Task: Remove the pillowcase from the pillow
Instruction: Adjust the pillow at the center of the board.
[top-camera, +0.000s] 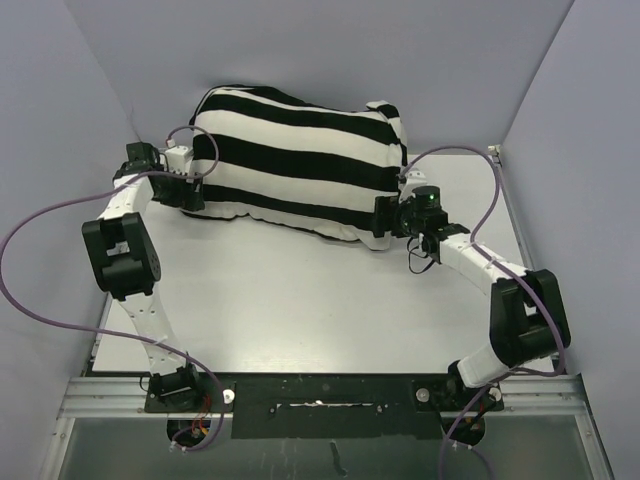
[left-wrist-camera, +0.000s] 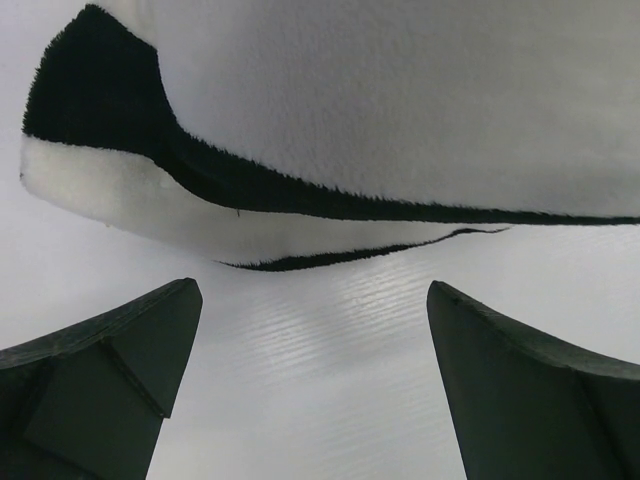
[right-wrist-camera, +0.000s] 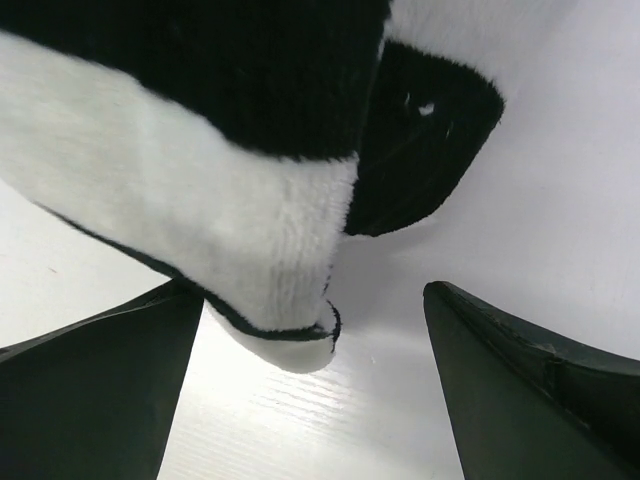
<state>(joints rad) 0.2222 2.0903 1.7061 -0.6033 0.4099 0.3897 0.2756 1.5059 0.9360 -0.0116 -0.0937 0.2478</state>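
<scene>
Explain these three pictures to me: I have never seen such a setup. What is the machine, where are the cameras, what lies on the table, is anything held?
The machine is two robot arms bolted at the near edge of a white table. The wide picture looks down from above and behind them, left arm on the left. The other two pictures come from a camera on each wrist, so the dark wedges at the bottom are that arm's own fingers. On the table lies a plump pillowcase with black and white stripes; the pillow is presumably inside, but none of it shows. The left end effector is open at the pillowcase's left end, the right end effector open at its right corner. Neither has closed on anything.
</scene>
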